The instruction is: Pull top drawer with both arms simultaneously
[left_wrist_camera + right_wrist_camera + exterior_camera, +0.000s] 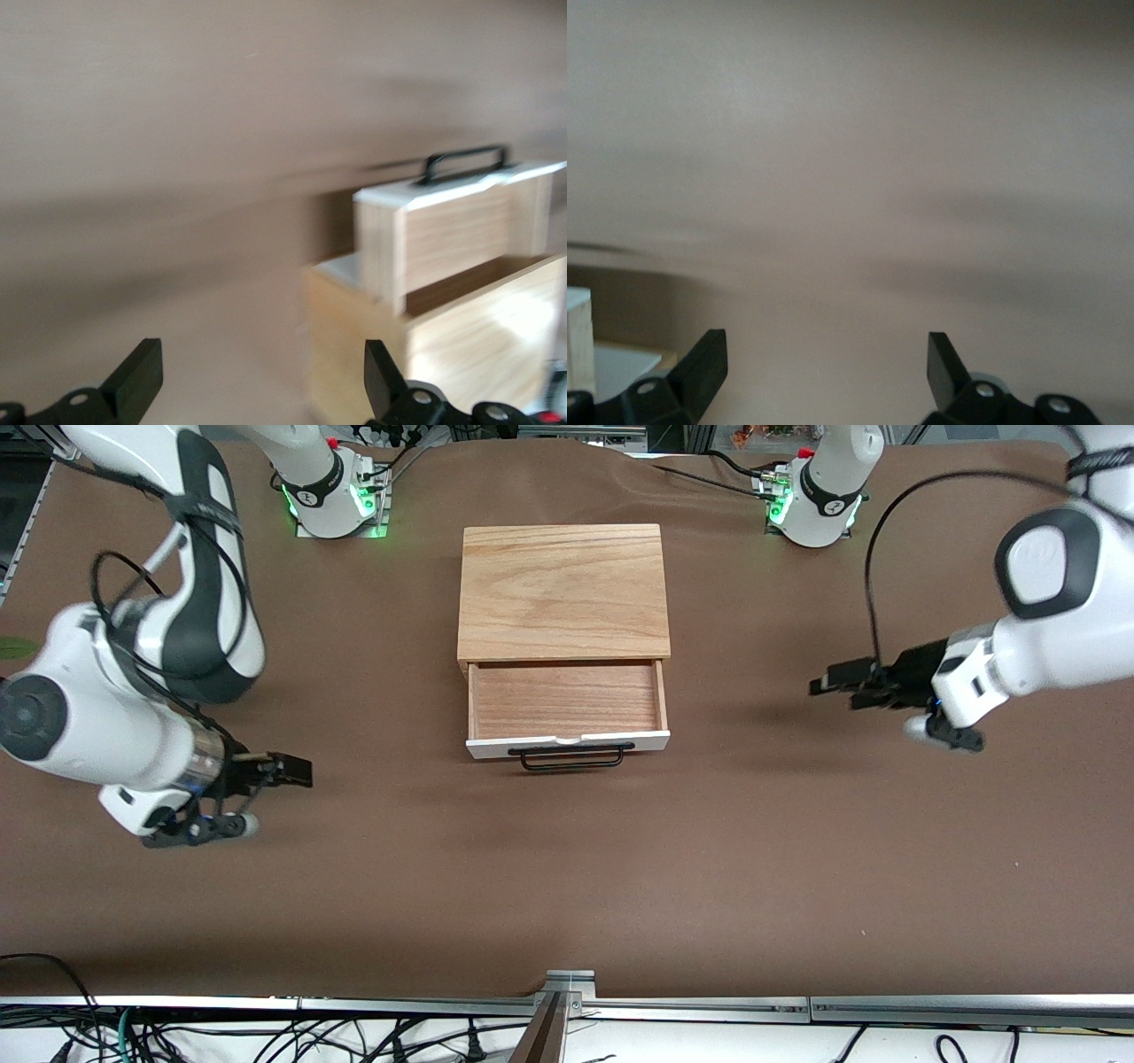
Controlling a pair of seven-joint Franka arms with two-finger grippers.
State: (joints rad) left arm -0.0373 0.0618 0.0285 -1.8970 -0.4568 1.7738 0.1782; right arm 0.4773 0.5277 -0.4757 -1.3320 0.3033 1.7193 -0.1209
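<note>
The top drawer (567,700) stands pulled out of the oak cabinet (563,592), showing its reddish-brown wooden inside. Its white front panel (567,742) and black bar handle (571,756) face the front camera. My right gripper (301,771) is open and holds nothing; it hangs over the brown cloth toward the right arm's end of the table, well apart from the drawer. My left gripper (833,691) is open and empty over the cloth toward the left arm's end, also apart from it. The left wrist view shows the drawer (452,221) and its handle (465,164) past my open left gripper (263,381). In the right wrist view, my right gripper (827,376) has only cloth between its fingers.
A brown cloth (567,886) covers the whole table. The arms' bases (335,496) stand along the edge farthest from the front camera. A metal rail (567,1005) and loose cables run along the nearest edge. A corner of the cabinet (579,341) shows in the right wrist view.
</note>
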